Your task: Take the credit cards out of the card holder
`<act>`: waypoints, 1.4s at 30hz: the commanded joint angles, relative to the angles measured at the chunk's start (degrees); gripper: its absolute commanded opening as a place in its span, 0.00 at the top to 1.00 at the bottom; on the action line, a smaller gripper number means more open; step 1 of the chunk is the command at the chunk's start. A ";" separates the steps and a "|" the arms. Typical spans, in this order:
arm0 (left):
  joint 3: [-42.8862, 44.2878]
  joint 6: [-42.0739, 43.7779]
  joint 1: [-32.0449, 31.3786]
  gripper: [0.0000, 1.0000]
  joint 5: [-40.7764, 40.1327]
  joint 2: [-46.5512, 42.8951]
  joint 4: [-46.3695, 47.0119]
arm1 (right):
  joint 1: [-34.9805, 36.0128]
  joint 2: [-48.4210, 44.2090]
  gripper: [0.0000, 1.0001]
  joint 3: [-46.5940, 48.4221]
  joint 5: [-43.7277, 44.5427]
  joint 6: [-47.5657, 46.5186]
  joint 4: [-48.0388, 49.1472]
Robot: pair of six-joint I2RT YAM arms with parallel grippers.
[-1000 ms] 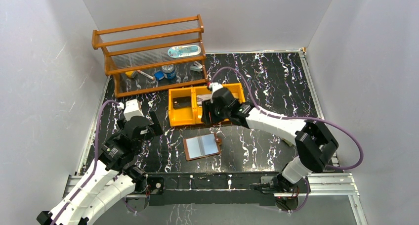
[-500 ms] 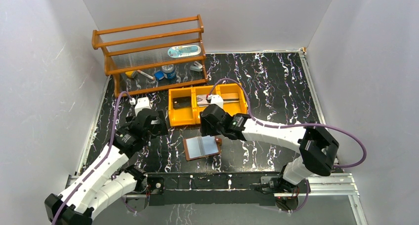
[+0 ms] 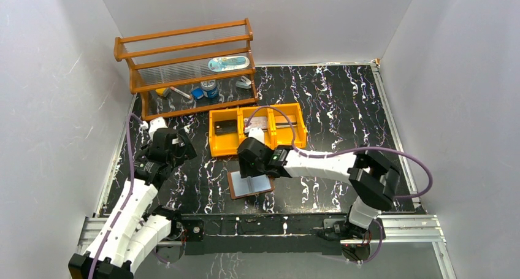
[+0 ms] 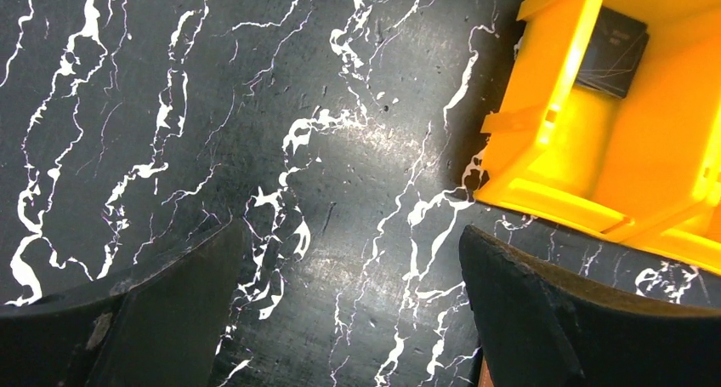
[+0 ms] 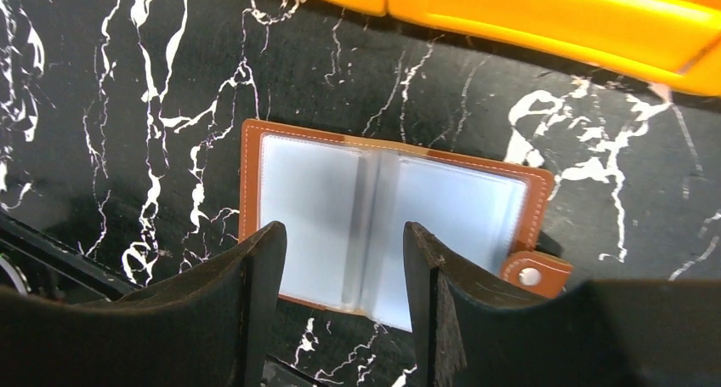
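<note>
Right gripper (image 5: 344,230) jaws spread, holding nothing, over the unfolded card holder (image 5: 463,221); left gripper (image 4: 349,234) spread wide, empty, beside orange tray (image 4: 544,179).

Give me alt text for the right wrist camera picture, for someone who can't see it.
An open brown card holder lies flat on the black marbled table, pale grey-blue sleeves facing up, snap tab at lower right. The right gripper is open over it, straddling the centre fold; an orange tray edges the top.

Marbled table (image 3: 343,107), open card holder (image 3: 248,186), orange tray (image 3: 212,135), probably wooden rack (image 3: 184,32)
</note>
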 commanded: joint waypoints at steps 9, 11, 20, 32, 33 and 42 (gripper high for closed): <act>0.48 -0.28 0.44 0.02 -1.85 -4.81 0.09 | 4.02 10.98 0.33 11.83 0.60 -1.95 -4.81; 0.43 -0.17 0.38 0.02 -1.70 -4.89 0.06 | 4.50 12.50 0.32 13.35 1.50 -1.71 -6.62; 0.37 0.09 0.44 0.02 -1.31 -5.33 0.23 | 5.54 17.33 0.31 15.19 1.81 -0.73 -10.34; 0.18 0.39 0.44 0.02 -0.53 -4.94 0.60 | 5.63 18.25 0.50 13.26 4.57 3.13 -12.22; 0.21 0.40 0.43 0.02 -0.48 -4.83 0.61 | 5.64 18.16 0.51 13.02 4.40 3.03 -11.76; 0.11 0.57 0.41 0.02 0.18 -4.54 0.77 | 2.73 13.91 0.66 5.05 -4.35 3.67 -0.09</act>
